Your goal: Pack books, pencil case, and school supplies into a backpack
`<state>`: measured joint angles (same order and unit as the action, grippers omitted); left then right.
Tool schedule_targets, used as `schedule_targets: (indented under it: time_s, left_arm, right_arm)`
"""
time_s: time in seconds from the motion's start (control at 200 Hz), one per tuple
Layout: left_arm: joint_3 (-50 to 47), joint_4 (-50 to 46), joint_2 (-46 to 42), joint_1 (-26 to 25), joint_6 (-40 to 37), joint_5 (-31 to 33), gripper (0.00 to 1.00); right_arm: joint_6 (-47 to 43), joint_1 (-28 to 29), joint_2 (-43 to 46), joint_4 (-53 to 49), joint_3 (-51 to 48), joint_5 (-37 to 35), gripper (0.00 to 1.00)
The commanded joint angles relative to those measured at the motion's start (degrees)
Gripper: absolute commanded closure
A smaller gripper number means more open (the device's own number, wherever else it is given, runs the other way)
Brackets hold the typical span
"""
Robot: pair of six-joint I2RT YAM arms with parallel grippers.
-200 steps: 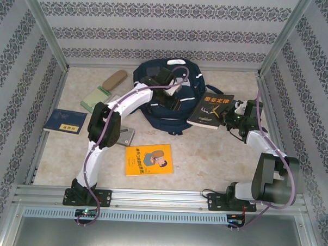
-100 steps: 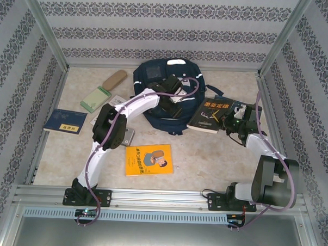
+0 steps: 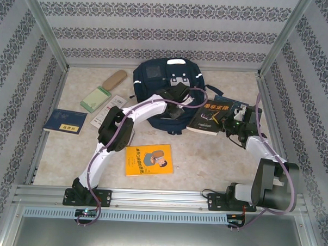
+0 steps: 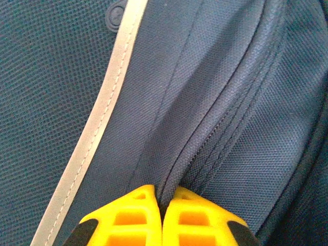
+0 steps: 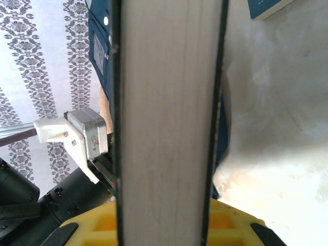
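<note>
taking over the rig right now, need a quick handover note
The left gripper is shut, pinching a fold of the backpack by its zip seam.
The right gripper is shut on the black book, held next to the backpack.
On the table: orange-yellow book, navy book, blue book behind the black one, green pad, white packet, tan pouch, likely the pencil case.
Done: nothing visibly packed.
Left: open the backpack, load everything.
</note>
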<state>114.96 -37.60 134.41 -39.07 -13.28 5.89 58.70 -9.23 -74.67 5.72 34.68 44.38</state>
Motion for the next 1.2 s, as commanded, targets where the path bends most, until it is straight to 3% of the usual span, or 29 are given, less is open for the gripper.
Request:
schedule_targets:
  time_s: [0.0,0.34,0.754,0.984,1.194]
  left_arm:
    - [-2.2,2.7,-2.4,0.3,-0.1,5.5,1.0]
    - [3.4,-1.3,-12.2,0.4,6.7,3.9,1.0]
    - [21.4,-9.8,-13.5,3.8,16.3,-0.9,1.0]
    - [26.0,-9.8,-12.6,6.0,21.6,-4.4,1.0]
    - [26.5,-9.4,-12.6,6.0,22.9,-7.0,1.0]
  right_arm:
    - [0.1,0.1,2.6,2.4,-0.6,1.9,1.0]
    - [0.8,4.0,2.5,5.3,0.2,1.4,1.0]
    - [5.3,13.0,-1.2,12.5,4.4,-2.9,1.0]
    - [8.1,20.4,-5.3,17.8,5.7,-11.8,1.0]
    - [12.9,27.2,-17.3,28.7,11.4,-20.0,1.0]
